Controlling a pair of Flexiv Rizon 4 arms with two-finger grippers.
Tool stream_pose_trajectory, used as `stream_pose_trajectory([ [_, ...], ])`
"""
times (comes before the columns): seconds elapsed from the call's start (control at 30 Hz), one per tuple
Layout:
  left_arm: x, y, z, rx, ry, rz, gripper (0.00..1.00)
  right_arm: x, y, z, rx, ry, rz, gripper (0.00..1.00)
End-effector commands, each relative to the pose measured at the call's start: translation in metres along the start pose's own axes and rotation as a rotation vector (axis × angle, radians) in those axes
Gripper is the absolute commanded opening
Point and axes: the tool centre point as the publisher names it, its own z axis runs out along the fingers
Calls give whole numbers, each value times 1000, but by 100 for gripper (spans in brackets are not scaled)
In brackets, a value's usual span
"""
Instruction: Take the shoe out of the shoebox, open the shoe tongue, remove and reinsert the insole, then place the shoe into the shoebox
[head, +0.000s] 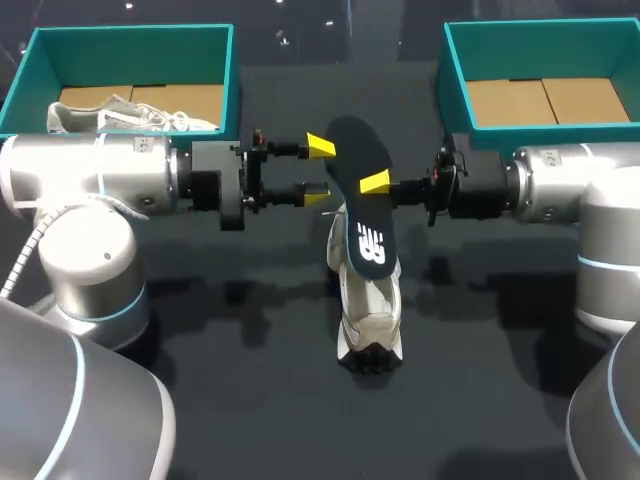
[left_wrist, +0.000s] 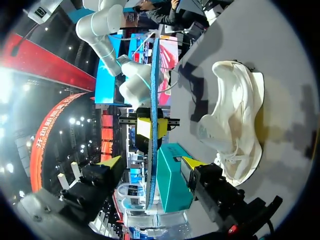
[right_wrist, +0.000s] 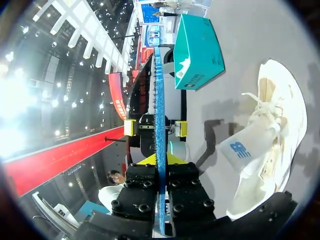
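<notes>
A dark insole with a white logo is held level above the white shoe, which rests on the black table. My right gripper is shut on the insole's right edge; in its wrist view the blue-edged insole runs straight out from between its fingers. My left gripper stands open at the insole's left edge, one yellow tip on each side. The left wrist view shows the insole edge-on between those fingers, with gaps on both sides. The shoe lies beside it.
A teal shoebox at the back left holds a second white shoe. Another teal shoebox at the back right shows only its cardboard bottom. Both arms stretch across the table's middle.
</notes>
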Motion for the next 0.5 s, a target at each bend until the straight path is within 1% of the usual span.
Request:
stream_pose_trajectory([
  [0.03,4,0,12,-12,-72,-2,69,-2,-2,3,-8,6,-1,0],
  [0.27,6,-3,24,-24,-81,-13,51,-3,-4,3,-13,7,-6,0],
  [0.5,9,-3,32,-42,-84,-7,46,-3,-3,5,-13,8,-12,0],
])
